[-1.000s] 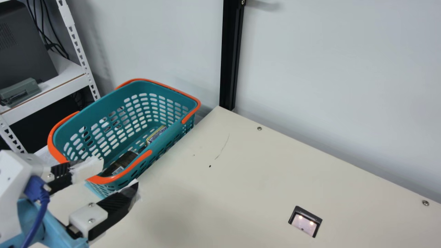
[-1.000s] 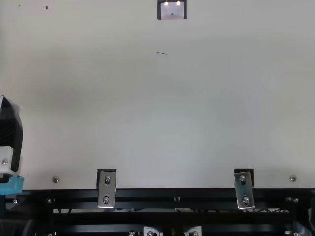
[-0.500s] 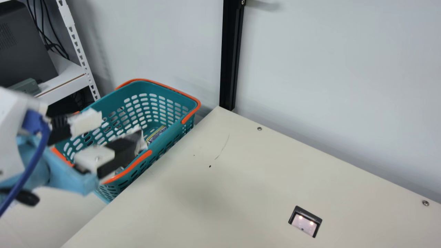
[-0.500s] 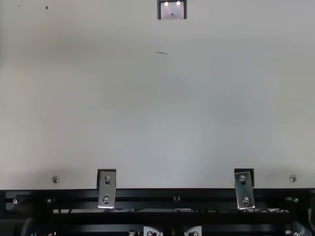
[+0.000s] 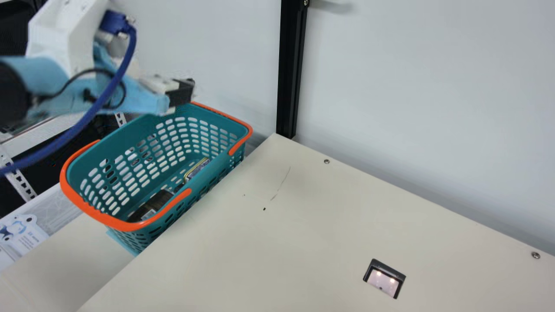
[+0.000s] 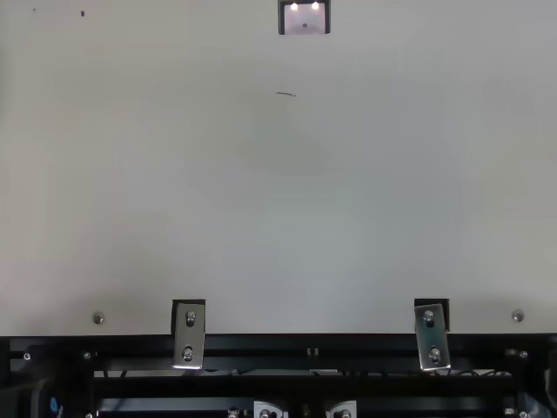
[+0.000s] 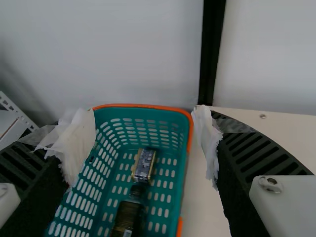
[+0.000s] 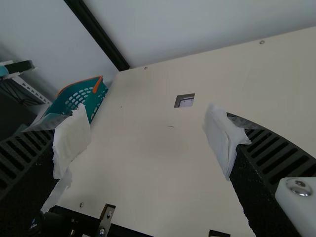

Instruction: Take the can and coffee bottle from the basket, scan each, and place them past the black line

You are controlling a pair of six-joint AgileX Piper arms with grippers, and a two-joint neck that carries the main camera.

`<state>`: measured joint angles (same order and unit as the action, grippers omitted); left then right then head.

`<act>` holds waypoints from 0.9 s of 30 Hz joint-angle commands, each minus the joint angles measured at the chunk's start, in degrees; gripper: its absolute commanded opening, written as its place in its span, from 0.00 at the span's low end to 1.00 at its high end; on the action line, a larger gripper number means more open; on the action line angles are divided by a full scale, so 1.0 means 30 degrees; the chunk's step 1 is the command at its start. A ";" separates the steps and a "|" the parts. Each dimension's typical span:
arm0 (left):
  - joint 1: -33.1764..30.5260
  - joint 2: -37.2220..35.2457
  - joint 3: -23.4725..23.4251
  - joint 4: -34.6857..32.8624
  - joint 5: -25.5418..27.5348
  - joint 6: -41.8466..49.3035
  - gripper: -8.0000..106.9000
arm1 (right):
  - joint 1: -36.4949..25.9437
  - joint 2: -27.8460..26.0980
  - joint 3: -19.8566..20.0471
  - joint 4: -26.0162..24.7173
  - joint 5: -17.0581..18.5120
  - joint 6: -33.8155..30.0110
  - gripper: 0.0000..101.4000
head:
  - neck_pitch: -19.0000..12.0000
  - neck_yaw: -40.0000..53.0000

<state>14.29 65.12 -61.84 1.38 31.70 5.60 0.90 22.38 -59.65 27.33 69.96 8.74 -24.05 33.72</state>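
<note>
Teal, with an orange rim, the basket (image 5: 110, 222) stands beside the cream table (image 5: 303, 238) in the main view; within it we find the dark coffee bottle (image 5: 151, 206) on its side, and the can (image 5: 197, 169) farther along the floor. The left gripper (image 5: 184, 89) is high over the basket's far side; half a second ago it was low over the near end, so the arm has swung up and across, and the bottle is again in plain sight; we judge this to be positioning for a first pick, with neither item scanned. The scanner window (image 5: 385, 279) is lit and well apart from the basket.

In the top view, we note the left finger has moved away from the table's left edge, where it stood one second ago; we see a thin dark mark (image 6: 285, 94) on the table, but cannot tell whether it is the task's line.

In the left wrist view, the gripper's two padded fingers are spread with nothing between them; the bottle's neck points towards the can, their ends close together, though we cannot tell whether they touch; a descent would need care not to nudge one with the other, or to catch the rim.

In the right wrist view, the right gripper (image 8: 148, 133) is likewise spread and holds nothing; we judge its part to come later, if at all.
</note>
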 commanded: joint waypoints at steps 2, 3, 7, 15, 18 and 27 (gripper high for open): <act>0.1599 0.3825 -0.3020 -0.1394 0.1132 0.3316 0.85 | 0.0000 0.0000 0.0000 0.0000 0.0000 0.0000 1.00 | -0.0227 0.0126; 0.1912 0.4474 -0.3551 -0.1579 0.1480 0.3781 0.85 | 0.0000 0.0000 0.0000 0.0000 0.0000 0.0000 1.00 | -0.0227 0.0126; 0.2757 0.6754 -0.5282 -0.1841 0.2891 0.5129 0.85 | 0.0000 0.0000 0.0000 0.0000 0.0000 0.0000 1.00 | -0.0227 0.0126; 0.3132 1.0381 -0.6611 -0.1164 0.4600 0.5807 0.85 | 0.0000 0.0000 0.0000 0.0000 0.0000 0.0000 1.00 | -0.0227 0.0126; 0.3189 1.1546 -0.6552 -0.1110 0.4720 0.6106 0.85 | 0.0000 0.0000 0.0000 0.0000 0.0000 0.0000 1.00 | -0.0227 0.0126; 0.3741 1.5357 -0.6660 -0.1115 0.4024 0.7189 0.85 | 0.0000 0.0000 0.0000 0.0000 0.0000 0.0000 1.00 | -0.0227 0.0126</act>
<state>25.32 107.93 -81.45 -1.86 43.90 26.79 0.90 22.38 -59.65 27.33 69.96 8.74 -24.05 33.72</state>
